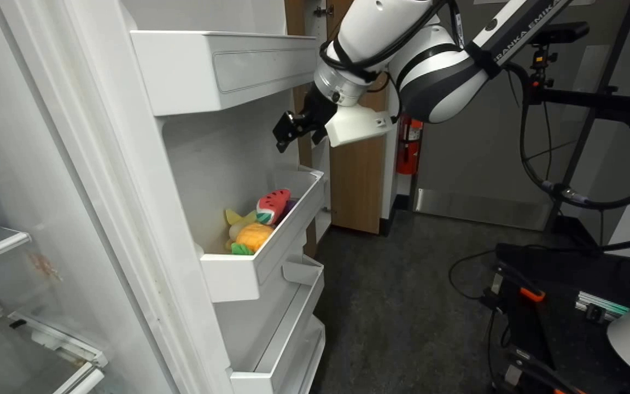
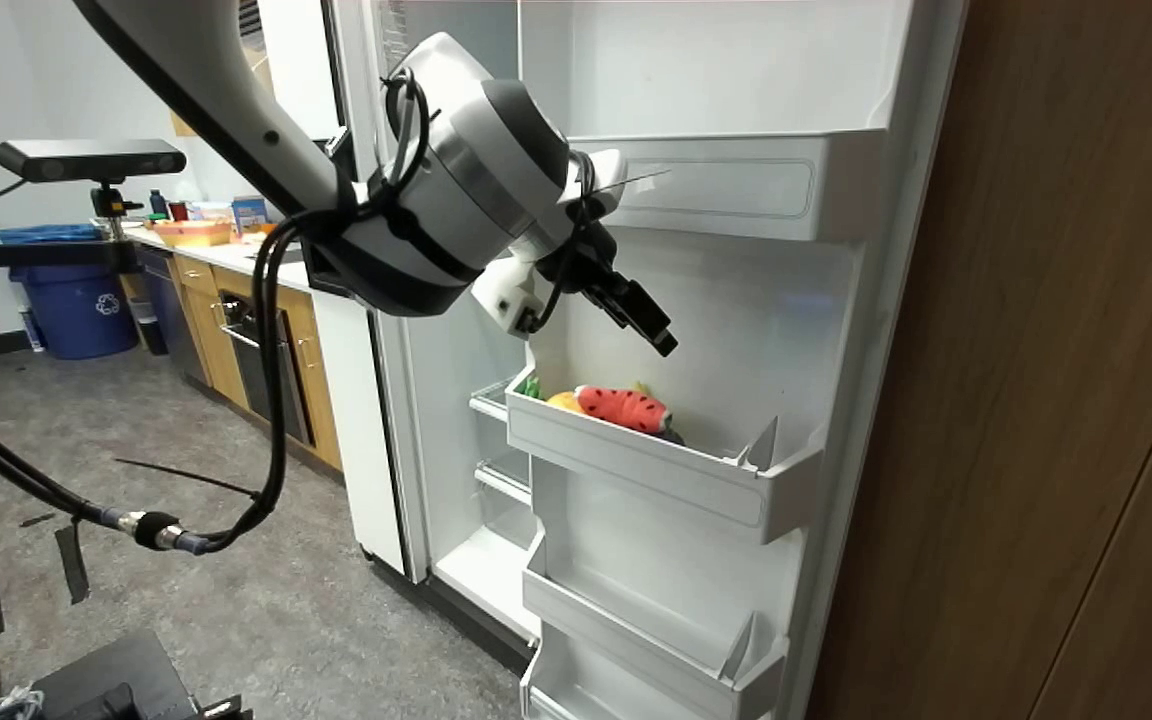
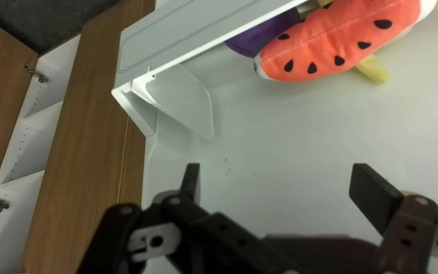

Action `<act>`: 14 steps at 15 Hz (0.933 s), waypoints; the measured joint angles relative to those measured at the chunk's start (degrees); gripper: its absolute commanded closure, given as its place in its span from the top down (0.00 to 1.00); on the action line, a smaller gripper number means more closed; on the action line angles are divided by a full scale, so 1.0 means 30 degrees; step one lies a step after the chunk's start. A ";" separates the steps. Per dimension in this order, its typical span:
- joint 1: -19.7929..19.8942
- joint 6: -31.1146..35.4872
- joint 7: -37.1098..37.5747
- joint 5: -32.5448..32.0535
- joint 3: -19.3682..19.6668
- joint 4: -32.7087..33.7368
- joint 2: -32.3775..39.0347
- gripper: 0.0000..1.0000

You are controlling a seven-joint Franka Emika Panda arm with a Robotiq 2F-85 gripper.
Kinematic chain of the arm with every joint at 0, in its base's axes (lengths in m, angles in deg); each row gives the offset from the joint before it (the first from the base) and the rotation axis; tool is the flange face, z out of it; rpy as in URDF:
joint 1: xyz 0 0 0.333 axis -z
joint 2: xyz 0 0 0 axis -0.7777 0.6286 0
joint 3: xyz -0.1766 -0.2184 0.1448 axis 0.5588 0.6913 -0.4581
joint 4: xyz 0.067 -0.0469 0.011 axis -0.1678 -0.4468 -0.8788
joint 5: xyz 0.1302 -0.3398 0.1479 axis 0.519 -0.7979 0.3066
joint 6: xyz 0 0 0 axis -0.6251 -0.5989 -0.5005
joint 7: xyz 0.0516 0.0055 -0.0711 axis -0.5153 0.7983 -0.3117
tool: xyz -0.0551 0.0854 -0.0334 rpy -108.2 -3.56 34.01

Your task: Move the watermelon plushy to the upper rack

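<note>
– The claw (image 3: pixel 280 182) is spread wide with nothing between its fingers (image 3: pixel 375 198), so what worries you first?

– A plain miss. The watermelon plushy (image 3: pixel 337 42) sits high and to the right in the wrist view, well apart from the fingertips, so pushing straight ahead would probably meet only the door panel (image 3: pixel 299 125)

– And once it's lined up?

– It lies tilted over a purple toy (image 3: pixel 261 32) and a yellow toy (image 3: pixel 373 68), with an orange toy (image 1: pixel 255 236) beside them. Reach too deep and I'd expect two in one pinch; too shallow, and the soft cloth may slip away

– Is the tray (image 1: pixel 293 227) holding them a danger too?

– Its front wall runs just beside the plushy, so a finger could land on that edge and jam

– Then the upper rack (image 2: pixel 716 185)?

– It juts out overhead: lift straight up and plushy or wrist could strike its underside, so I'd back out first. Its floor doesn't show; release short of the lip and the plushy would likely tumble
</note>
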 measured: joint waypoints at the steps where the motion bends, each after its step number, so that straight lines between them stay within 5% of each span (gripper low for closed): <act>1: 0.0000 0.0004 0.0003 0.0000 0.0001 0.0012 0.0048 1.00; 14: -0.0127 0.0002 0.0042 -0.0210 -0.0103 0.0027 0.0702 1.00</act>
